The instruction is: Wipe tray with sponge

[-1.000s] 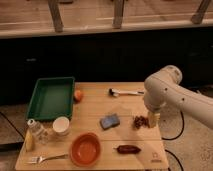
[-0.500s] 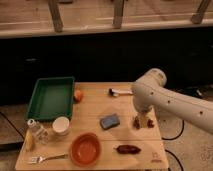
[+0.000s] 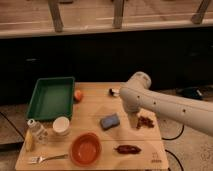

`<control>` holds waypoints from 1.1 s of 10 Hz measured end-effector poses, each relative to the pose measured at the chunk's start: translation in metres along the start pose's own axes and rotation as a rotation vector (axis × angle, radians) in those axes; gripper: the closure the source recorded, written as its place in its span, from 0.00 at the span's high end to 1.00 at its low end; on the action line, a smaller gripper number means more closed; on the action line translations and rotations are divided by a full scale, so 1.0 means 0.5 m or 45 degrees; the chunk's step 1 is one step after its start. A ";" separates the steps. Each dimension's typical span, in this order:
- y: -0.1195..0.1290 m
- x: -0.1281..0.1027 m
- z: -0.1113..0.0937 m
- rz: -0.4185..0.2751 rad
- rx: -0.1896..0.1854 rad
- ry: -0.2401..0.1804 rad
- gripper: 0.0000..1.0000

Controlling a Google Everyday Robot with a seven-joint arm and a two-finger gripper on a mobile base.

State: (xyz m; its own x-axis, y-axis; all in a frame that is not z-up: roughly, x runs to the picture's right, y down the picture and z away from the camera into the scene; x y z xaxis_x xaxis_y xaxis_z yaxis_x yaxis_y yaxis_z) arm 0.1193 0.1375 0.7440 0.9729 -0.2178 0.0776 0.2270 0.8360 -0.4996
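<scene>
The dark green tray (image 3: 51,97) lies at the back left of the wooden table. The light-blue sponge (image 3: 110,121) lies flat on the table near the middle, to the right of the tray and apart from it. My white arm reaches in from the right, its rounded joint above the table's back right part. My gripper (image 3: 133,118) hangs below that joint, just to the right of the sponge and above the table top.
An orange bowl (image 3: 86,148) and a white cup (image 3: 61,126) stand in front of the tray. An orange fruit (image 3: 78,95) sits by the tray's right rim. A fork (image 3: 47,158), a small bottle (image 3: 35,131), a brown item (image 3: 127,148) and reddish bits (image 3: 145,121) lie around.
My arm has swung left across the table's right side, bringing the gripper closer to the sponge. The sponge and tray have not moved.
</scene>
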 end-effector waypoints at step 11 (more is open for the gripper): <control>-0.042 -0.083 0.102 -0.093 0.007 -0.093 0.80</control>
State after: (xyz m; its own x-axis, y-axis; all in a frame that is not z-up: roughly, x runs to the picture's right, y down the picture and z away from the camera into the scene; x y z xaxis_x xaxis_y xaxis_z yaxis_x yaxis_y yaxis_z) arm 0.0765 0.1545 0.7951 0.9542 -0.2413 0.1767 0.2977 0.8220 -0.4855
